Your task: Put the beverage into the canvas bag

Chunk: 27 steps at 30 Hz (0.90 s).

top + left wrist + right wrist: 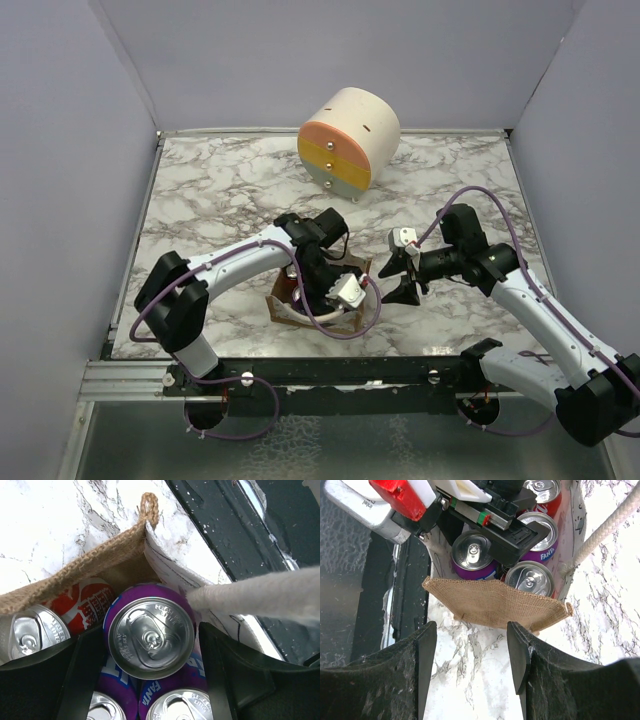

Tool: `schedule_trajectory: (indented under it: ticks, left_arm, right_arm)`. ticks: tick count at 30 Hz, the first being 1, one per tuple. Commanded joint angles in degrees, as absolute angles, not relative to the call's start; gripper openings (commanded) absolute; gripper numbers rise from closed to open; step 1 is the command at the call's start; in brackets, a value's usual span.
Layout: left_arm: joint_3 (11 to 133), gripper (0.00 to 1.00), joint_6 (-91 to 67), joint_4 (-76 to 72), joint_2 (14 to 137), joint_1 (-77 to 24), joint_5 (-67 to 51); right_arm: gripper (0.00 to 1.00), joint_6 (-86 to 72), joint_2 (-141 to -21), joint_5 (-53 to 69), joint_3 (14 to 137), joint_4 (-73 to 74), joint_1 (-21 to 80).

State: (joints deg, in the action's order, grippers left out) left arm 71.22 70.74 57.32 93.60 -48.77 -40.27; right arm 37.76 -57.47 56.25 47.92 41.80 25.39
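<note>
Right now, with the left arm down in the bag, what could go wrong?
1. The whitish handle runs close past the left pincer; lifting out could snag it and drag the canvas bag.
2. The purple can it is releasing sits higher than crowded neighbouring cans; released, it may tilt.
3. The open right pincer hovers by the bag wall and could nudge it.

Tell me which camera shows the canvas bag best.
Right wrist: the canvas bag shows a full side wall, its open mouth and the cans inside. Left wrist catches only one corner; top external has it mostly hidden under the left arm.
</note>
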Motion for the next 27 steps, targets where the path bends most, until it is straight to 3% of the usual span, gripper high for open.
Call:
schedule_trajectory:
  ticks: [1,27]
  left_arm:
    - [70.7,0.77,69.83,58.54,91.24,-48.37,-39.64]
    - [72.86,0.86,64.26,58.64,82.42,-48.34,-33.76]
  right_arm:
    - [0.58,37.29,-57.22,57.48,47.3,39.7,25.05]
    - [0.6,31.84,-55.98,52.07,47.92,37.12,22.59]
